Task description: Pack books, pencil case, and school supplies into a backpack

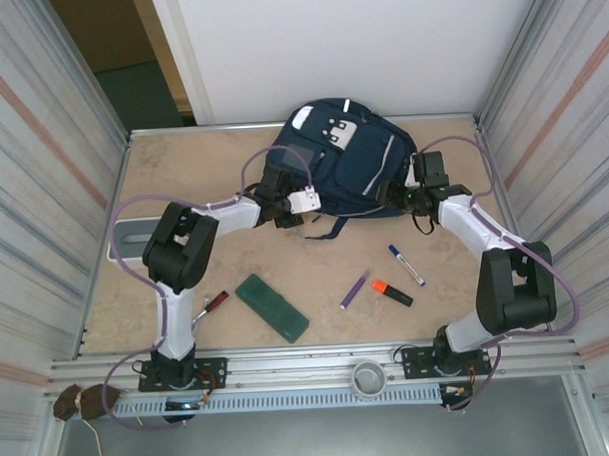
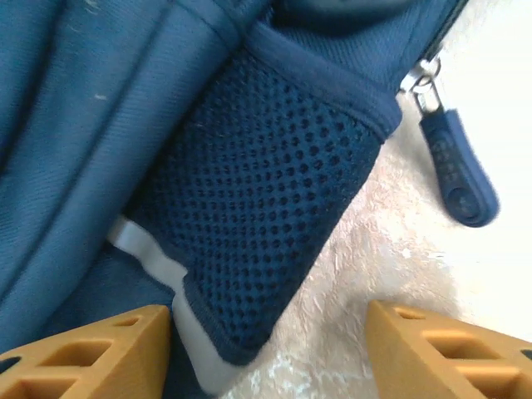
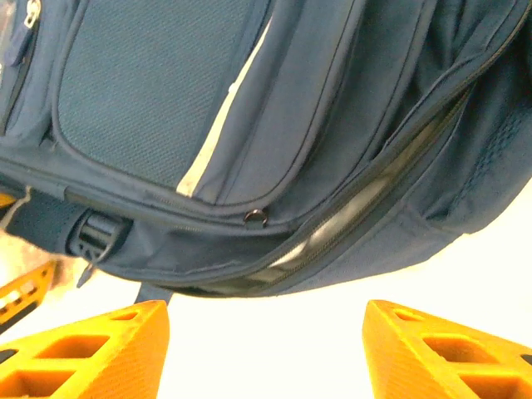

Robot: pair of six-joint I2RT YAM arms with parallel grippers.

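The top camera sat high above and behind both arm bases point(image 1: 179, 372), looking down and forward over the whole bench point(image 1: 182, 172). It was far enough back to take in both arms and the backpack point(image 1: 348, 171) ahead of the tools. The left wrist camera rode just behind the left tool point(image 2: 266, 353), facing out along its fingers point(image 2: 91, 357). It was so close that the weave of the mesh side pocket point(image 2: 266, 208) just ahead of the tool was plain. The right wrist camera looked likewise past the right tool point(image 3: 266, 353), near the backpack's zipped side ahead. All three views shared the backpack, and the two wrist views met it from opposite sides.
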